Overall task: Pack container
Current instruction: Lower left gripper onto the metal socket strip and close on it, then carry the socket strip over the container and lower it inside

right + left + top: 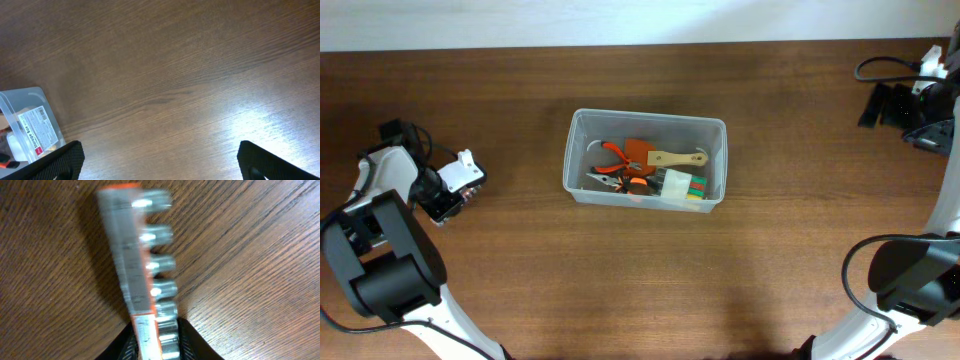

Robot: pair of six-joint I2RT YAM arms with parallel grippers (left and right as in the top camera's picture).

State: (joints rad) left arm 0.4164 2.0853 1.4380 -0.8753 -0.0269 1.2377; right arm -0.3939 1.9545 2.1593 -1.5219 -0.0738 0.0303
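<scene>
The container, a clear plastic bin, stands at the table's middle. It holds orange-handled pliers, a wooden-handled tool and a white and green box. My left gripper is at the far left of the table, well apart from the bin. In the left wrist view it is shut on a socket rail, an orange and silver strip with several metal sockets, held over the wood. My right gripper is at the far right back. In the right wrist view it is open and empty; the bin's corner shows at lower left.
The brown wooden table fills the view. A black cable loops at the back right next to the right arm. The arm bases stand at the front left and front right.
</scene>
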